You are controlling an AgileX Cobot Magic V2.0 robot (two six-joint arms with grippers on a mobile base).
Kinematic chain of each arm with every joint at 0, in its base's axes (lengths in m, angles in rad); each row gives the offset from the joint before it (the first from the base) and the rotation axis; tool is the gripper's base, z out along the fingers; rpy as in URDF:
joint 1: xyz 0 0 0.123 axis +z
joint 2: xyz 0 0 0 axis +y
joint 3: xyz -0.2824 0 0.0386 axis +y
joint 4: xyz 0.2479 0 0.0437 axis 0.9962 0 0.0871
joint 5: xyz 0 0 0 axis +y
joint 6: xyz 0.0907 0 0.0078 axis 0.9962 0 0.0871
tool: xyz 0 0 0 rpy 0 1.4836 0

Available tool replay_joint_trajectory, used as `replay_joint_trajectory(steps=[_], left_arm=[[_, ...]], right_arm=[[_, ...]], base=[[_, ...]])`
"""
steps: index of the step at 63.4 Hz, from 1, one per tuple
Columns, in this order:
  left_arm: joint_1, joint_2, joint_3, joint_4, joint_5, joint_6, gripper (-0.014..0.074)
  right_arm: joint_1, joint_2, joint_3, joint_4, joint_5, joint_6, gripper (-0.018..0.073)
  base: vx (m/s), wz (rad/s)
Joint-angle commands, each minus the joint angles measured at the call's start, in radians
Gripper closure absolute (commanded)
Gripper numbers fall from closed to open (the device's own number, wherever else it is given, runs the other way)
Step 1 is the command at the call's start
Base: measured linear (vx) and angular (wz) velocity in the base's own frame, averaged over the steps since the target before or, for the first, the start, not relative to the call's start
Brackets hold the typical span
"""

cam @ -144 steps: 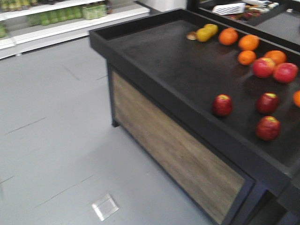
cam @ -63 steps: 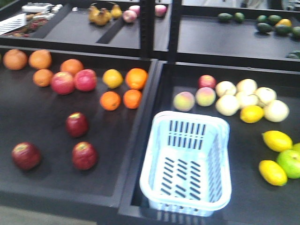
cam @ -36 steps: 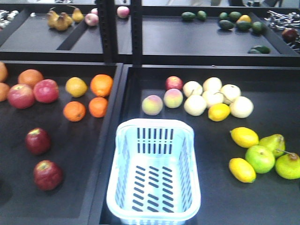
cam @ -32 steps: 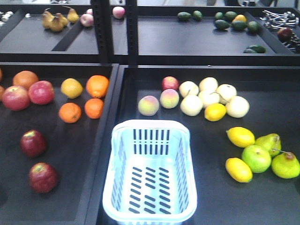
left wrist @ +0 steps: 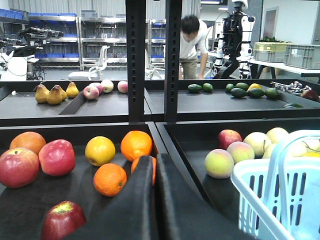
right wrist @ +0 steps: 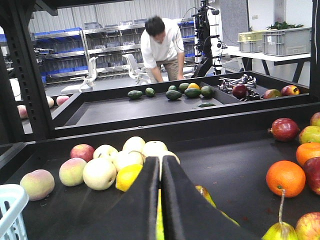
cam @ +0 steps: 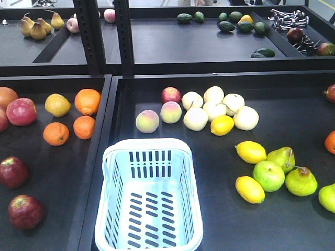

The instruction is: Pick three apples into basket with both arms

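Observation:
Two dark maroon apples [cam: 13, 171] [cam: 25, 211] lie in the left tray at the front view's left edge. One apple [left wrist: 62, 220] shows low left in the left wrist view. The pale blue basket [cam: 140, 144] stands empty at the front of the right tray, and its rim and handle [left wrist: 272, 170] fill that view's right side. My left gripper [left wrist: 154, 162] is shut with nothing in it, its tips over the divider between the trays. My right gripper [right wrist: 160, 162] is shut and empty, above the lemons and pears. Neither arm shows in the front view.
Brighter red apples [cam: 21, 111] and oranges [cam: 87, 101] lie behind the dark apples. Peaches [cam: 147, 121], pale fruit [cam: 214, 95], lemons [cam: 250, 151] and green pears [cam: 300, 181] surround the basket. A black upright post [cam: 124, 36] stands behind, and a person [left wrist: 192, 45] bends at the back.
The front view has swung right, from the stand's side to facing the trays. Basket and apples have slid left in it, and one dark apple has left the frame.

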Motion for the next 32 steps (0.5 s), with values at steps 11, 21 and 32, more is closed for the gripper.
replay_joint_trajectory(steps=[11,21,32], left_arm=[[0.001,-0.016,0.000,-0.010,-0.075,-0.007,0.0603],[0.001,-0.016,0.000,-0.010,-0.075,-0.007,0.0603],[0.001,-0.016,0.000,-0.010,-0.075,-0.007,0.0603]], right_arm=[[0.000,-0.013,0.015,-0.010,-0.074,-0.001,0.0568],[0.000,-0.013,0.015,-0.010,-0.074,-0.001,0.0568],[0.000,-0.013,0.015,-0.010,-0.074,-0.001,0.0568]], base=[[0.00,-0.01],[0.00,0.00],[0.00,0.00]])
